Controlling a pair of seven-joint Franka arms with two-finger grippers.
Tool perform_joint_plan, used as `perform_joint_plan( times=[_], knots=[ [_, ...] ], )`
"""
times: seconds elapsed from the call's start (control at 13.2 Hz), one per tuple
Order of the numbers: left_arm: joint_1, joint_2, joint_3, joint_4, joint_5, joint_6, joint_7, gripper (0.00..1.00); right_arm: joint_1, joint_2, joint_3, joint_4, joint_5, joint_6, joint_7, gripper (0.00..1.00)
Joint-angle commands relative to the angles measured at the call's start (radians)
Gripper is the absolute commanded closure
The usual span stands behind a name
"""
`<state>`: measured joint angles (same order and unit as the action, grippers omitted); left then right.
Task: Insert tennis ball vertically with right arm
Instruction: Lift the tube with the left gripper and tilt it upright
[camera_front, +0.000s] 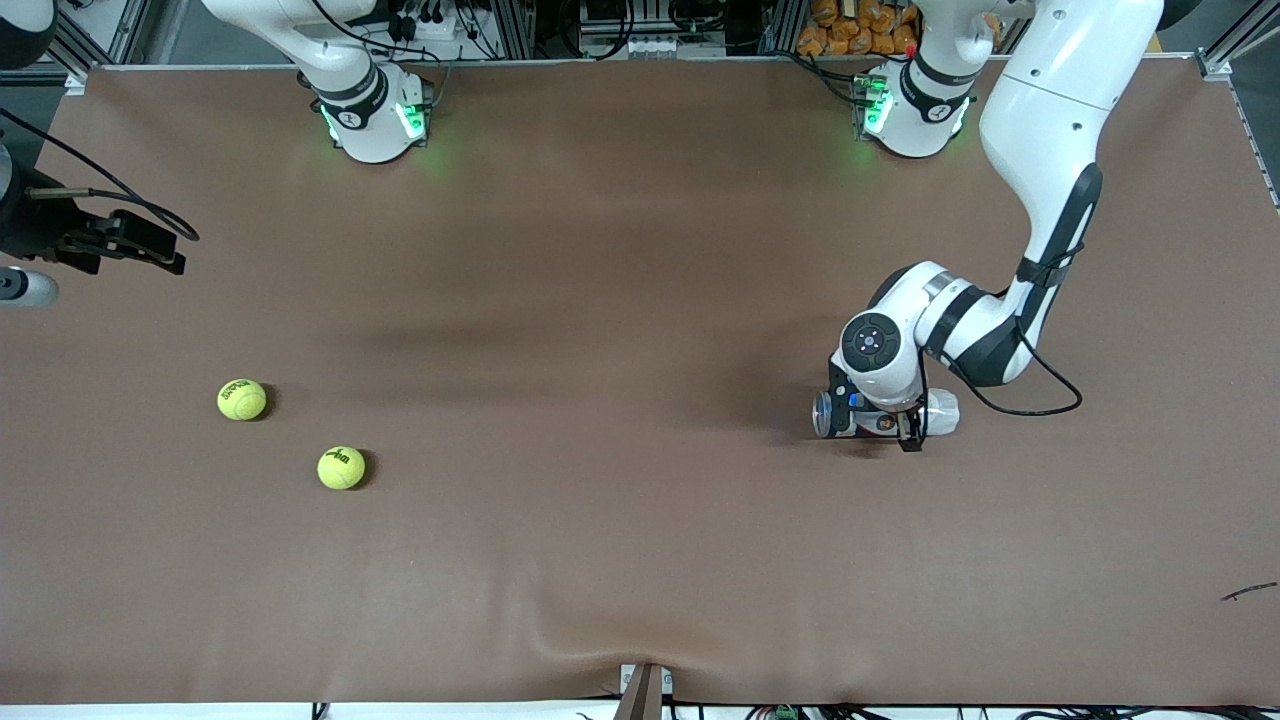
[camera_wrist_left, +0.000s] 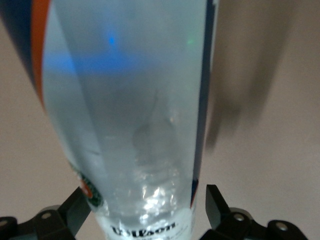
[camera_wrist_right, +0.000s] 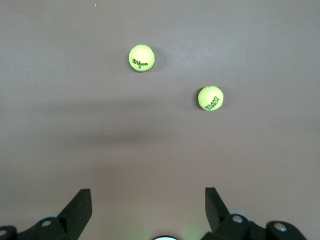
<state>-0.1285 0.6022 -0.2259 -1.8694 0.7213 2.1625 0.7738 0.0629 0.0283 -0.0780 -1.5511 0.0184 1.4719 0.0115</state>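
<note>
Two yellow-green tennis balls lie on the brown table toward the right arm's end: one (camera_front: 242, 399) (camera_wrist_right: 210, 98) and one marked Wilson (camera_front: 341, 467) (camera_wrist_right: 141, 58) nearer the front camera. My right gripper (camera_front: 160, 250) (camera_wrist_right: 148, 192) hangs open and empty in the air over the table's edge at the right arm's end, looking down at both balls. A clear plastic tennis ball can (camera_front: 940, 410) (camera_wrist_left: 130, 100) lies on its side toward the left arm's end. My left gripper (camera_front: 872, 412) (camera_wrist_left: 147, 192) is down over it, open, one finger on each side of the can.
The brown table cover (camera_front: 620, 330) is bare between the balls and the can. The arm bases (camera_front: 375, 110) (camera_front: 915, 105) stand along the edge farthest from the front camera. A small dark scrap (camera_front: 1248, 591) lies near the left arm's end.
</note>
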Motion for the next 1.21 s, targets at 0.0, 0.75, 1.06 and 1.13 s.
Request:
perform_joint_plan(
  times=[0.0,0.75,1.06,1.13],
  knots=[
    [0.007,0.017,-0.003,0.019,0.021,0.013,-0.002,0.00,-0.008,-0.004,0.006,-0.003,-0.009,0.004,-0.002,0.00],
    [0.006,0.047,0.005,0.038,0.024,0.011,-0.044,0.00,-0.015,-0.005,0.006,-0.001,-0.009,0.002,-0.002,0.00],
    [0.006,0.053,0.005,0.047,0.027,0.011,-0.044,0.14,-0.012,-0.005,0.006,-0.001,-0.008,0.004,-0.002,0.00],
    [0.006,0.053,0.004,0.047,0.027,0.011,-0.048,0.16,-0.009,-0.007,0.006,-0.001,-0.008,0.002,-0.001,0.00]
  ],
)
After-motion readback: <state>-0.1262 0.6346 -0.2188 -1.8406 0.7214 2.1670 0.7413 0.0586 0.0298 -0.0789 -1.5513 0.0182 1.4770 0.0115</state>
